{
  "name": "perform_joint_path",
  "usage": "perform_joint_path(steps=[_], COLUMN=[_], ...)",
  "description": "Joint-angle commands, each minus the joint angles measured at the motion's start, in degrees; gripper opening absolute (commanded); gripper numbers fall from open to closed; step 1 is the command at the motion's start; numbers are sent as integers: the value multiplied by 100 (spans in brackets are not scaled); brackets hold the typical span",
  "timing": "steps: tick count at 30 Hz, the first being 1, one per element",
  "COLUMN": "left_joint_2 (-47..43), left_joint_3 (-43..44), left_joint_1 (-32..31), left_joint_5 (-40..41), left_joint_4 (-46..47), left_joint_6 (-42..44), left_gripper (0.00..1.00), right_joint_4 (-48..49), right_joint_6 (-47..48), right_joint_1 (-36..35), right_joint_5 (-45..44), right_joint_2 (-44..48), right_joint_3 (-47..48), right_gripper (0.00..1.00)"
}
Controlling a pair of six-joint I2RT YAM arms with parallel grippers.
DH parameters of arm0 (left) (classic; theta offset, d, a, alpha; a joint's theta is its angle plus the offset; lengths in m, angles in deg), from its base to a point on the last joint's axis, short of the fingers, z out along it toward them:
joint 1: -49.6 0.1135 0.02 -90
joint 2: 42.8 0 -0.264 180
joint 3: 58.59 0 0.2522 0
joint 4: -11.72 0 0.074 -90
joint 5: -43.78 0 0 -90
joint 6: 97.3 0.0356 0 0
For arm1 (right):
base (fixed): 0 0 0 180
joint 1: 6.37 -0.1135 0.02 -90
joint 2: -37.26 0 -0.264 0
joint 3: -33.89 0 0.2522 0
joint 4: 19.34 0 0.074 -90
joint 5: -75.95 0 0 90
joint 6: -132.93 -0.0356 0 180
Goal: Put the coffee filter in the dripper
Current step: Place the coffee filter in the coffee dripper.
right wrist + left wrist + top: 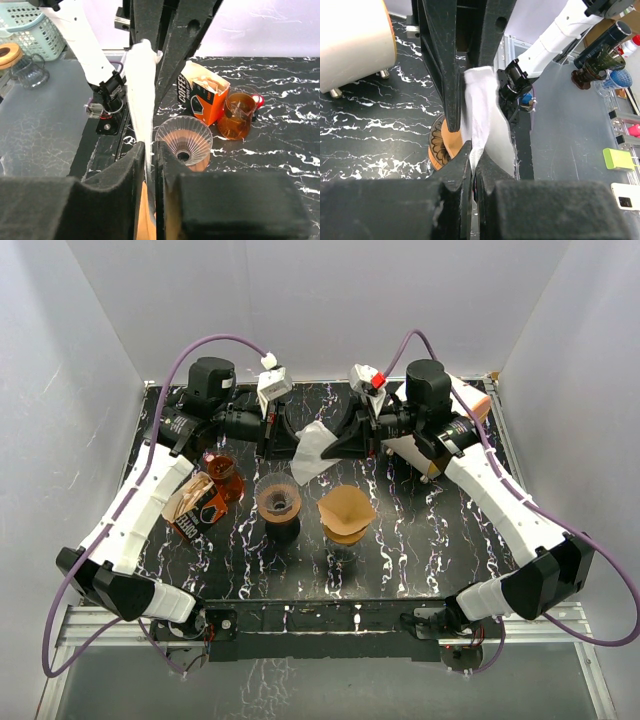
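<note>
The white paper coffee filter (315,448) hangs above the back middle of the table, held by my left gripper as my right one lets go. My left gripper (298,447) is shut on its left edge, and the filter (481,112) rises out of the pinched jaws (474,161). My right gripper (336,445) is opening around the other edge, and the filter (140,85) stands up from its jaws (151,149). The clear ribbed dripper (278,502) sits on a brown base in front of and below the filter; it (184,137) is empty.
A brown cone-shaped piece (346,512) stands right of the dripper. An orange coffee box (195,508) and an amber glass server (222,476) stand to the left. A white cylinder on small feet (355,40) sits at the back right.
</note>
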Motion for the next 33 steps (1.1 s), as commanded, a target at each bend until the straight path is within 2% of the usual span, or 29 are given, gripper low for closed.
perform_joint_path(steps=[1, 3, 5, 7, 11, 14, 17, 23, 29, 33], left_joint_2=[-368, -416, -443, -439, -197, 66, 312, 422, 690, 741], left_joint_3=[-114, -174, -202, -214, -20, 51, 79, -108, 183, 109], left_joint_1=[95, 184, 280, 330, 336, 332, 332, 282, 189, 132], left_joint_5=[173, 604, 1137, 1796, 3131, 3750, 4004, 4442, 5053, 5103], left_joint_4=[301, 454, 645, 793, 771, 904, 1052, 1484, 1398, 1407], left_joint_6=[-355, -603, -957, -1257, -1584, -1816, -2158, -2810, -3313, -3498], left_gripper=[0, 0, 0, 0, 0, 0, 0, 0, 0, 0], right_joint_4=[204, -40, -316, -525, -791, -855, -780, -779, -822, -901], right_joint_6=[-272, -252, -113, 7, 262, 201, -34, -204, -158, -154], right_joint_1=[22, 23, 22, 22, 23, 16, 1, -210, -608, -772], right_joint_5=[-833, -1534, -2162, -2731, -3563, -3607, -3448, -3463, -3944, -4206], right_joint_2=[47, 3, -78, -184, -462, -669, -873, -1073, -1188, -1422], right_joint_3=[47, 220, 451, 714, 1207, 1448, 1552, 1616, 1565, 1752], right_gripper=[21, 42, 55, 63, 71, 77, 85, 89, 89, 89])
